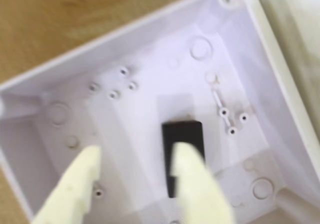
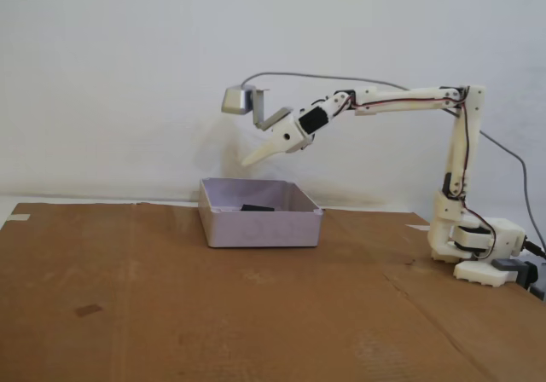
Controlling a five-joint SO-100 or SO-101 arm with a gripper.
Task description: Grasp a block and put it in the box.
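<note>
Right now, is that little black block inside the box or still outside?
Inside. The black block lies on the floor of the box, and the open gripper above it holds nothing.

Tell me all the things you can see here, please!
box: one, pale lilac-white, open top, on the cardboard, roughly mid-table in the fixed view.
block: one, black, lying on the box floor, apart from the walls.
cardboard sheet: one, brown, covering the table.
wall: one, white, behind everything.
arm: one, cream-white with red wires, base at the right in the fixed view, reaching over the box.
end effector: one, cream, open and empty, above the box.
</note>
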